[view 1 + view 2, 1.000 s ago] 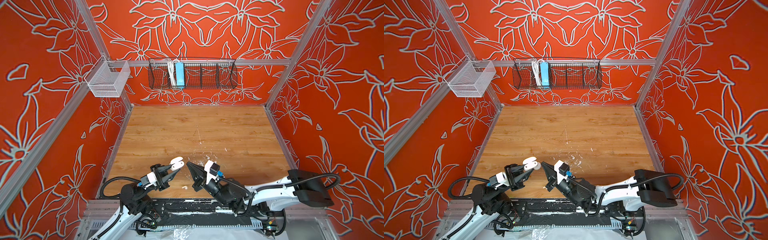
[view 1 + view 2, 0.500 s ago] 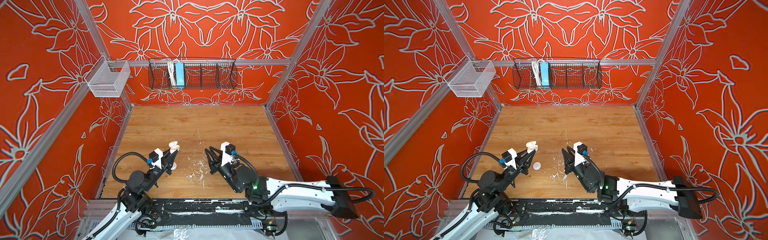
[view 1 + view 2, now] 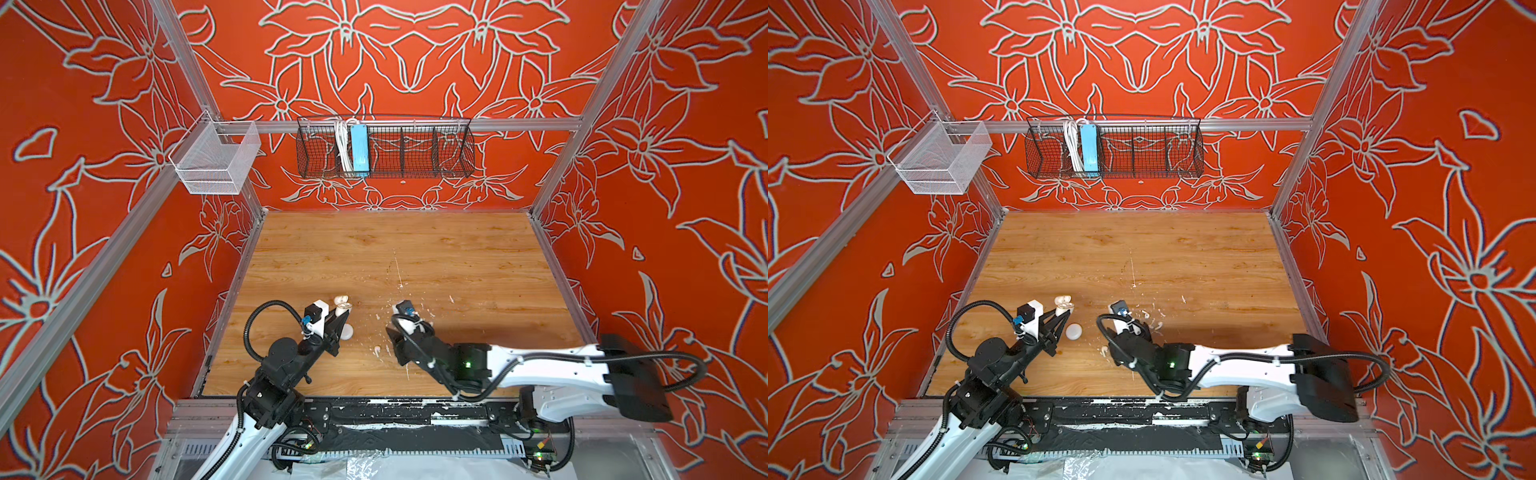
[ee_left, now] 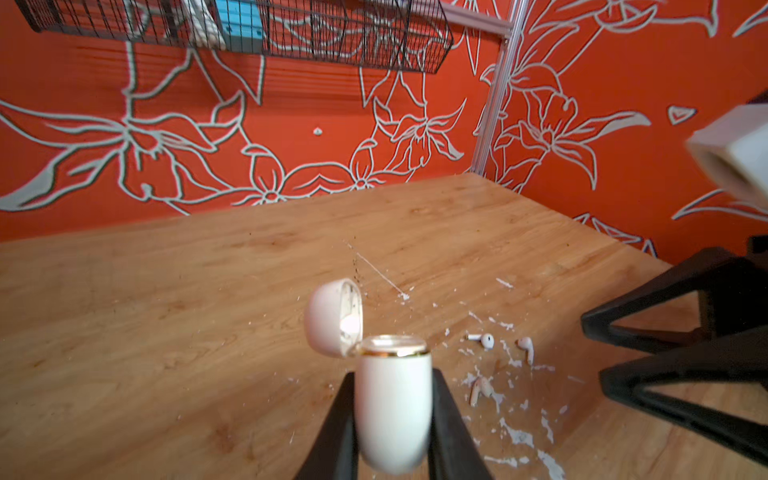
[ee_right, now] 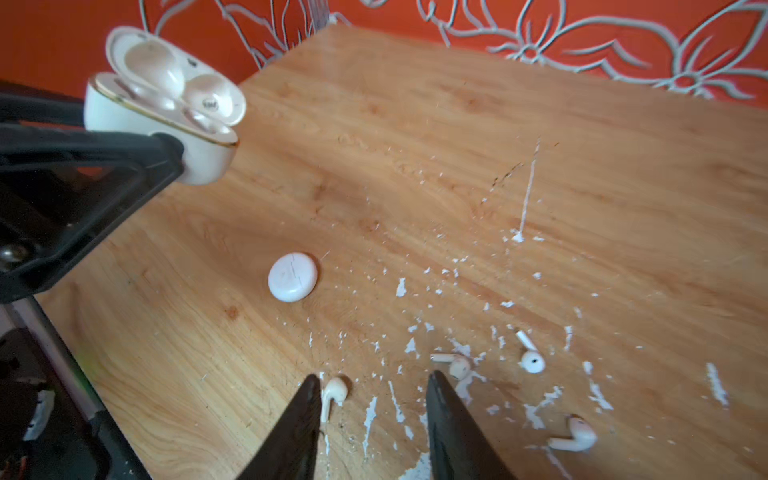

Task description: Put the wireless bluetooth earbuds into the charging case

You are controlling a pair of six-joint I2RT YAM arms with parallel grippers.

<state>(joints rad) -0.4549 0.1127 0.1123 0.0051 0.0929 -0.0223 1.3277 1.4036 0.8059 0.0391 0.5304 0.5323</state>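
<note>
**Left pincer** (image 4: 392, 374): closed on the flanks of the charging case (image 4: 392, 409), one black finger (image 4: 343, 415) pressed to each side. Case carried clear of the desk (image 4: 166, 332), mouth upward, gold rim showing. Lid (image 4: 330, 320) hinged back and standing open. Two moulded wells visible inside in the right wrist view. Placed over the front left part of the desk in both top views.

**Right pincer** (image 5: 372, 378): jaws part-way apart, gripping nothing, tips low over the desk.
- Nearest earbud (image 5: 334, 388): flat on the desk between the tips, just beside one finger; contact not certain.
- Second earbud (image 5: 457, 365): on the desk, just outside the opposite finger.
- Third earbud (image 5: 532, 360): near the second, further from the pincer.
- Fourth earbud (image 5: 575, 434): on its side, set apart from the other three.
- All four loose on the desk among white paint flecks (image 5: 400, 286), well apart from the case.

**White disc** (image 5: 293, 276): flat on the desk, between the held case and the right pincer. Just beside the left pincer's fingers in a top view (image 3: 347, 331).

**Back wall**: black wire basket (image 3: 384, 147) holding a blue block (image 3: 359, 147) and a white cable (image 3: 341, 145). White mesh basket (image 3: 214, 160) hung at the left rail.
</note>
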